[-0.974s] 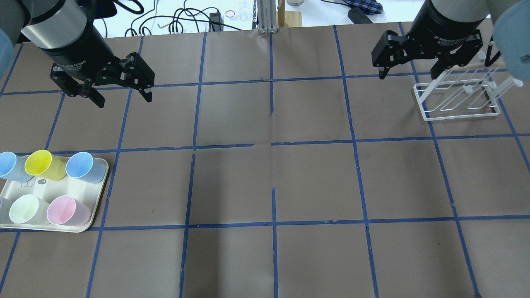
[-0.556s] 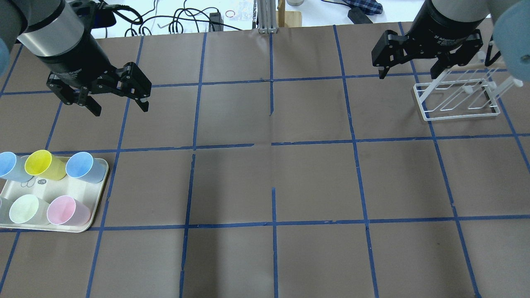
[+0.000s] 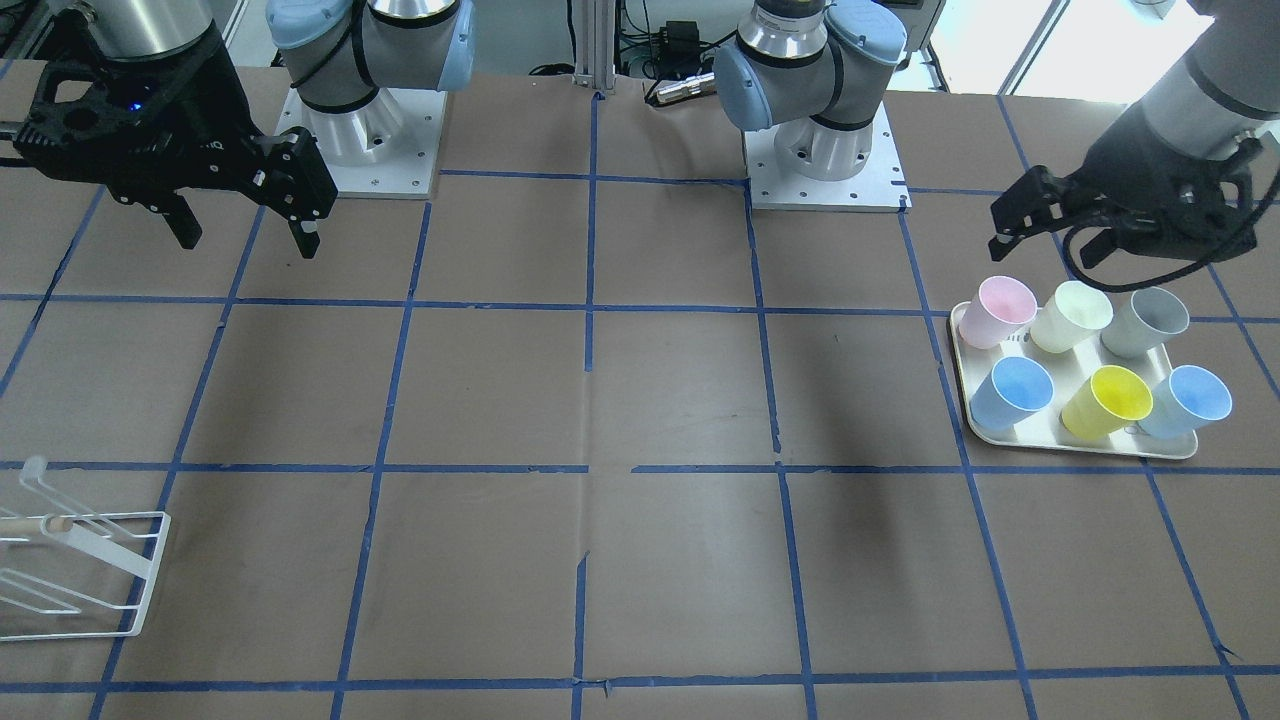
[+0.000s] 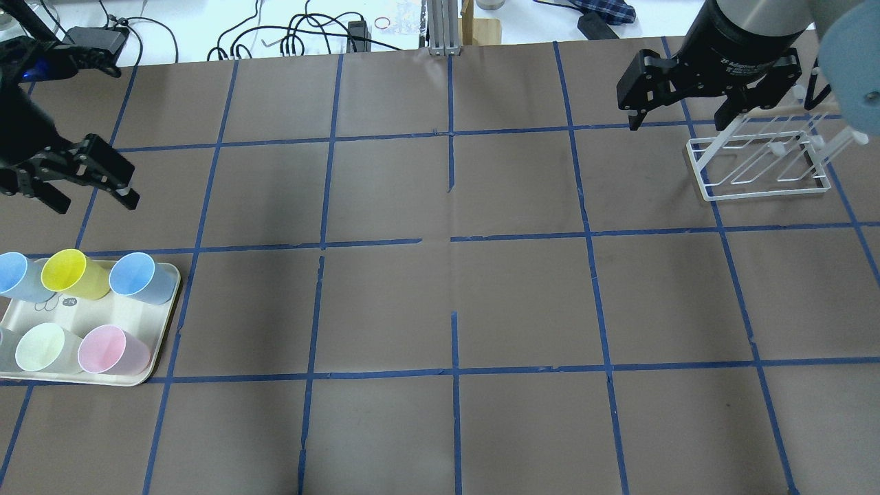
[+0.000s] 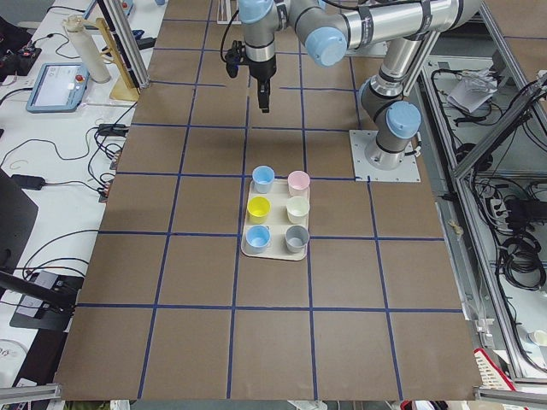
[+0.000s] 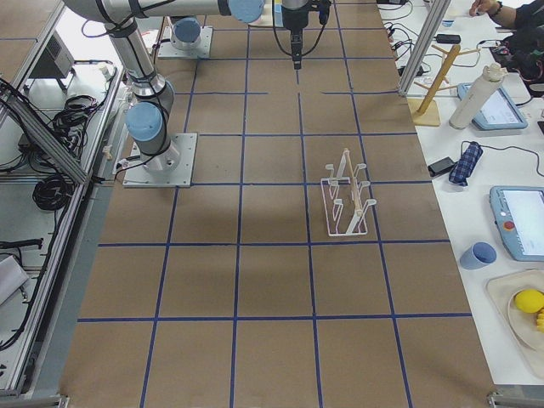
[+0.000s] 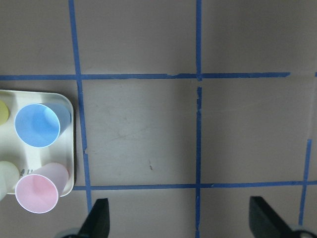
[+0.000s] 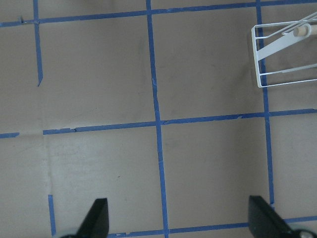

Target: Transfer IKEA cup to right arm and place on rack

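Observation:
The pale sky-blue IKEA cup (image 4: pixel 14 275) stands upright at the outer far corner of a cream tray (image 4: pixel 163 328), beside a yellow cup; it also shows in the front view (image 3: pixel 1190 400) and the left side view (image 5: pixel 257 237). My left gripper (image 4: pixel 96 201) is open and empty, raised beyond the tray's back edge, also in the front view (image 3: pixel 1040 250). Its wrist view (image 7: pixel 181 223) does not show the IKEA cup. My right gripper (image 4: pixel 677 126) is open and empty, raised just left of the white wire rack (image 4: pixel 756 165), which holds nothing.
The tray also holds a deeper blue cup (image 4: pixel 141 278), a yellow cup (image 4: pixel 69 273), a pale green cup (image 4: pixel 41 347), a pink cup (image 4: pixel 110 350) and a grey cup (image 3: pixel 1150 320). Brown paper with a blue tape grid covers the table. Cables lie beyond the far edge.
My left gripper has moved left and a little down in the overhead view, towards the tray's side. The right arm, cups and rack have not moved.

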